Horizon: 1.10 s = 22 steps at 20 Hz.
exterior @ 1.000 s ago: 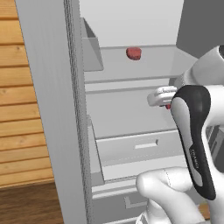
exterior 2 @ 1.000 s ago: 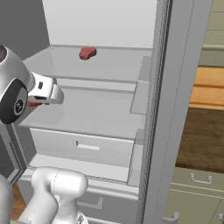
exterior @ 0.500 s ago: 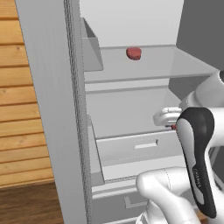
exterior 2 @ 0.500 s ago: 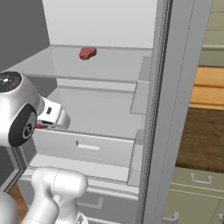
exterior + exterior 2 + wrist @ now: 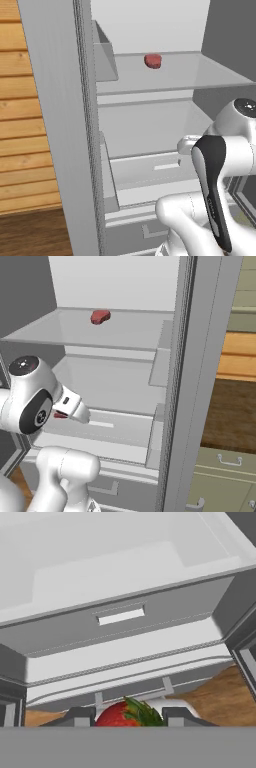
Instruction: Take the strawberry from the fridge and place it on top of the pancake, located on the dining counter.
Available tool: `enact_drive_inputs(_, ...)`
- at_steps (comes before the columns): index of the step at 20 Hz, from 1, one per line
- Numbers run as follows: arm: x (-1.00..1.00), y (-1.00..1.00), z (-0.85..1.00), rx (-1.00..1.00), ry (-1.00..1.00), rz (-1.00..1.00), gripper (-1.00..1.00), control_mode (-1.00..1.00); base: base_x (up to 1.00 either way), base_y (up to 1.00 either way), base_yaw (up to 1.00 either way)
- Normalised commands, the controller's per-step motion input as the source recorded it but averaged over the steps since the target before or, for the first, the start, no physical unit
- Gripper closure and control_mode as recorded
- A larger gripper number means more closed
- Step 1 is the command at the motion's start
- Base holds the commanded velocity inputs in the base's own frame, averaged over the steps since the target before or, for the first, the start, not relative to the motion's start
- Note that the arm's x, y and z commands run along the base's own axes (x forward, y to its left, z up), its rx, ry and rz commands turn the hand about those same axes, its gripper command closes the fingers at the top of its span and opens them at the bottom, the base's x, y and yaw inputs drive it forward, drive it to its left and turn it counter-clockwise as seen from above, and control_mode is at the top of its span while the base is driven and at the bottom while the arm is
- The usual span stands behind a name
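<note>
Gripping strawberry (image 5: pixel 125 714) | hand (image 5: pixel 128 717) clenched on it | fridge (image 5: pixel 125 642) drawer ahead

Inside the open fridge (image 5: pixel 60 125), a pale grey upper shelf (image 5: pixel 200 70) carries one small dark-red lump (image 5: pixel 153 61) lying near its back middle, while the lower shelf (image 5: pixel 115 381) sits above a drawer (image 5: pixel 125 619) with a slot handle.
</note>
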Motion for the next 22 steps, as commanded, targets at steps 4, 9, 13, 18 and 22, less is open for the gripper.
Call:
enact_drive_inputs(4, 0.05, -0.04, -0.03, 0.0, 0.03, -0.03, 1.0, -1.0, 0.0, 0.0, 0.0)
enact_drive_inputs(9, 0.0, 0.0, 0.0, 0.0, 0.0, 0.0, 1.0, -1.0, 0.0, 0.0, 0.0)
enact_drive_inputs(13, 0.0, 0.0, 0.0, 0.0, 0.0, 0.0, 1.0, -1.0, 0.0, 0.0, 0.0)
enact_drive_inputs(18, 0.0, 0.0, 0.0, 0.0, 0.0, 0.02, 1.0, 1.0, -0.29, 0.0, 0.2)
enact_drive_inputs(22, 0.0, 0.0, 0.0, 0.0, 0.0, 0.0, 1.0, 1.0, -0.38, -0.02, 0.35)
